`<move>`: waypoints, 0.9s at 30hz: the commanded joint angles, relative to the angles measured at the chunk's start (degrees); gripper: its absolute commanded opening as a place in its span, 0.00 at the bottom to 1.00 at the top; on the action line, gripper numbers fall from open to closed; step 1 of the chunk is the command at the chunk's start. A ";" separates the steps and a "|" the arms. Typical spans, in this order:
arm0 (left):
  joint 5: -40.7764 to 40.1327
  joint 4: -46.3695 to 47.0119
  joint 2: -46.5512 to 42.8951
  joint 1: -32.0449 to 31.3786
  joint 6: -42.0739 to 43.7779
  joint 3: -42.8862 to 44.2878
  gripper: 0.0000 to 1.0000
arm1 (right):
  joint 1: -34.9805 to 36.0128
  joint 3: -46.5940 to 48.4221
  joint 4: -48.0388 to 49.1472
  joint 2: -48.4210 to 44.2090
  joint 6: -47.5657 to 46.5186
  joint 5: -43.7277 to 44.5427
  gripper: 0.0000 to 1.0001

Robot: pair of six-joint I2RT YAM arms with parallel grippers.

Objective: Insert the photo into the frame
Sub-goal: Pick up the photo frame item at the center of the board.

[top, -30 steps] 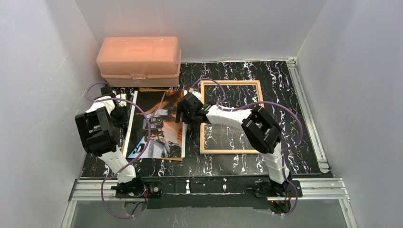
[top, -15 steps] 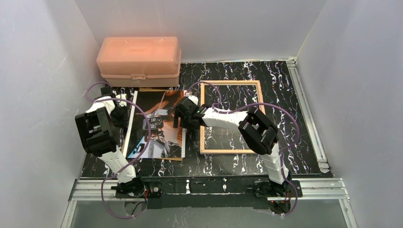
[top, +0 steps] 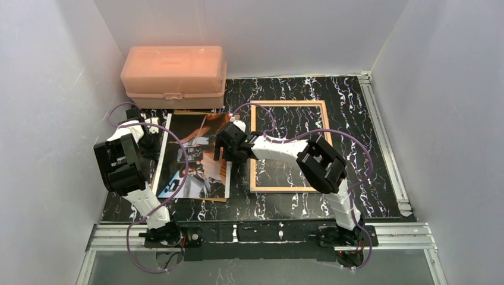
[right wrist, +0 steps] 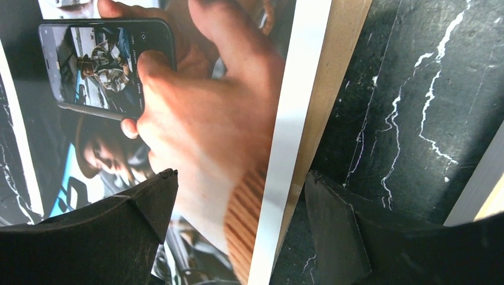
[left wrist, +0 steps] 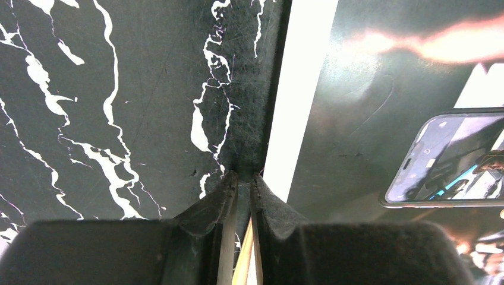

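Photo [top: 202,172] and frame [top: 291,104] lay flat and apart on the black marbled table [top: 356,119]. The photo was on the left, picture side up. The frame was on the right, tan wood side up, with the table's pattern showing through it. The photo rested on a brown backing board [right wrist: 333,77], which showed as a strip along its right edge. The right gripper [right wrist: 241,175] hung over that edge with its fingers spread wide, one above the print and the other above bare table between board and frame, gripping nothing. The left gripper [left wrist: 245,176] sat at the photo's left white border, its fingers drawn nearly together with only a narrow slit between them. A pale strip showed in the slit, but whether that edge was pinched could not be told. A pink plastic box [top: 173,77] stood at the back, behind the photo.
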 commanded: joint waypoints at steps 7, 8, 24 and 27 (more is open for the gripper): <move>3.26 -4.30 3.25 -0.48 0.15 -3.42 0.11 | 0.24 -1.04 4.55 -5.29 3.55 -4.67 0.86; 3.26 -4.31 3.27 -0.44 0.15 -3.43 0.11 | 0.16 -1.26 4.62 -5.54 3.56 -4.66 0.86; 3.22 -4.26 3.13 -0.44 0.57 -3.42 0.10 | -0.48 -8.67 19.51 -9.81 5.31 -10.59 0.83; 3.24 -4.22 3.27 -0.48 0.60 -3.33 0.10 | -0.91 -13.09 30.46 -11.61 6.55 -14.98 0.81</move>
